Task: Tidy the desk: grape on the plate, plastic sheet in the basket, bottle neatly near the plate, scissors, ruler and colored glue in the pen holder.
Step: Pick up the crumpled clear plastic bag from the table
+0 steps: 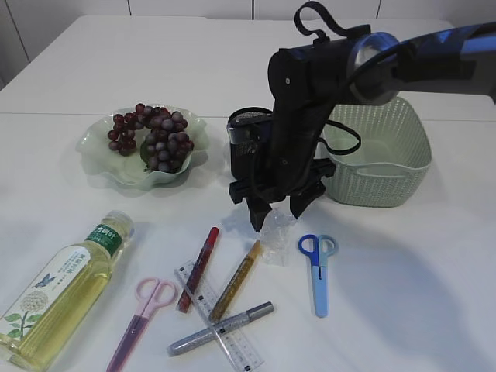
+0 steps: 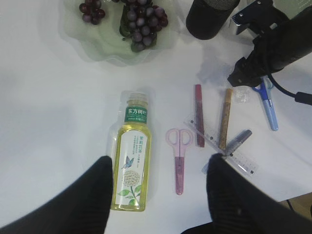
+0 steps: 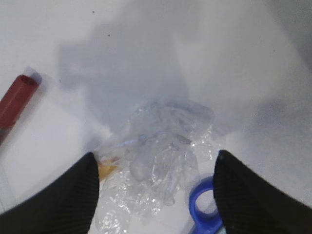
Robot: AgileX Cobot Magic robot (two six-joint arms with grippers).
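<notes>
Item one, the right gripper (image 1: 277,214): we record black fingers (image 3: 63,195) spread wide, pointing down over the plastic sheet (image 3: 161,161), one finger on either side of it, nothing pinched. The sheet is clear, crumpled film lying on the white table (image 1: 403,294); whether the fingertips touch it we cannot tell. The arm reaches in from the upper right, wrist bent steeply downward.

Item two, the left gripper (image 2: 158,195): we note two dark, ribbed fingers held apart, hovering high above the bottle (image 2: 131,156), empty.

Nearby stock: blue scissors (image 1: 318,267), plastic-handled, just beside the sheet; three glue pens, gold (image 1: 237,279), red (image 1: 198,267) and silver (image 1: 222,328); a clear flat ruler (image 1: 217,314) crossing the gold and silver pens; pink scissors (image 1: 143,318).

The bottle, transparent with yellow liquid and a green label, lies on its side at the lower left. Purple grapes (image 1: 153,136) sit heaped on the wavy-edged, pale green plate (image 1: 97,159). A black cylindrical pen holder (image 1: 246,143) stands behind the gripper. The pale green woven basket (image 1: 384,167) stands to the right.
</notes>
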